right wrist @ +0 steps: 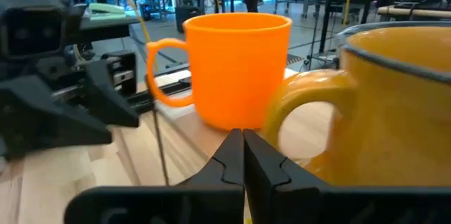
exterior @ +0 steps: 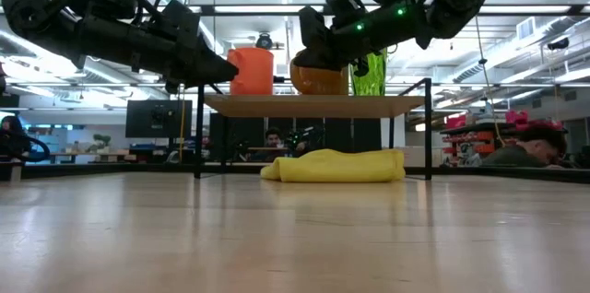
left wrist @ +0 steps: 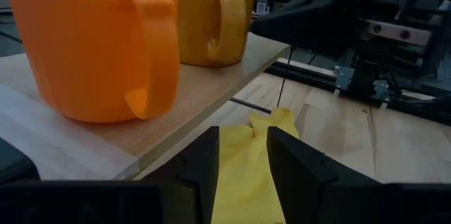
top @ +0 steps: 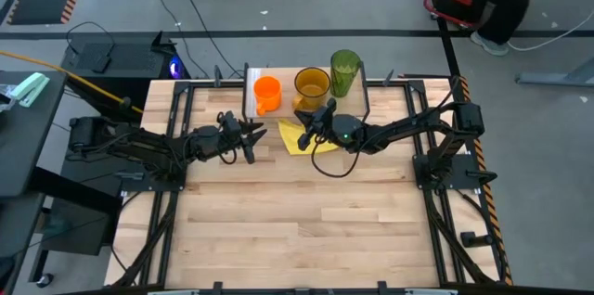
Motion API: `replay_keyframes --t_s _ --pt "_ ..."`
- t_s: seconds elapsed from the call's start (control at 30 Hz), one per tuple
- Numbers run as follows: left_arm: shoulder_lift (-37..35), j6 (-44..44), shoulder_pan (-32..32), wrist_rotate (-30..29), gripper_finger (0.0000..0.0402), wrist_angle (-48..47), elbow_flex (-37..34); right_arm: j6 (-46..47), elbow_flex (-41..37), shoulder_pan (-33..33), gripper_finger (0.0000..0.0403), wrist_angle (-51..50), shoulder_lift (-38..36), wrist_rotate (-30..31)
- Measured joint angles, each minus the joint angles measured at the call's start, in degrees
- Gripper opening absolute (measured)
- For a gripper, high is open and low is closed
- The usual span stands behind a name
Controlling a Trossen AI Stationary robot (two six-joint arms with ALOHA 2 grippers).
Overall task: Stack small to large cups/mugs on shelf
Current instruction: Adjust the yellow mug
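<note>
Orange mug [top: 266,92], amber mug [top: 312,85] and green tumbler [top: 344,70] stand in a row on the shelf [top: 249,97].
Right hand [top: 322,112] clenched, empty, beside the amber mug's handle; left hand [top: 252,139] released, near the shelf.

Shelf [top: 249,100] carries orange mug [top: 266,92], amber mug [top: 312,86], green tumbler [top: 345,71]. Slatted table [top: 297,221] carries the shelf and yellow cloth [top: 297,136].

Both dark arms reach toward each other; left gripper [top: 249,140] spread, right gripper [top: 312,123] closed, empty.
</note>
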Motion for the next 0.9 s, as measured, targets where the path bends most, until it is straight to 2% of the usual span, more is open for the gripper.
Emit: replay_keyframes --t_s 0.23,0.37,0.63,0.8,0.9 --pt "0.00 -0.02 0.00 -0.02 0.0125 0.00 0.00 -1.18 0.00 2.06 0.0002 -1.72 -0.02 0.27" --pt "0.00 -0.02 0.00 0.00 0.0125 -0.02 0.00 -1.64 0.00 3.32 0.0002 -5.84 -0.05 4.02" --pt "0.00 -0.04 0.00 -0.01 0.0129 -0.34 0.00 -4.64 0.00 5.05 0.0031 -8.76 -0.07 7.14" --pt "0.00 -0.24 0.00 0.00 0.0122 -0.49 0.00 -4.89 -0.02 7.04 0.0053 -11.89 -0.22 14.95" --pt "0.00 -0.17 0.00 0.00 0.0122 -1.06 0.00 -4.67 -0.02 8.41 0.0069 -12.22 -0.23 16.95"
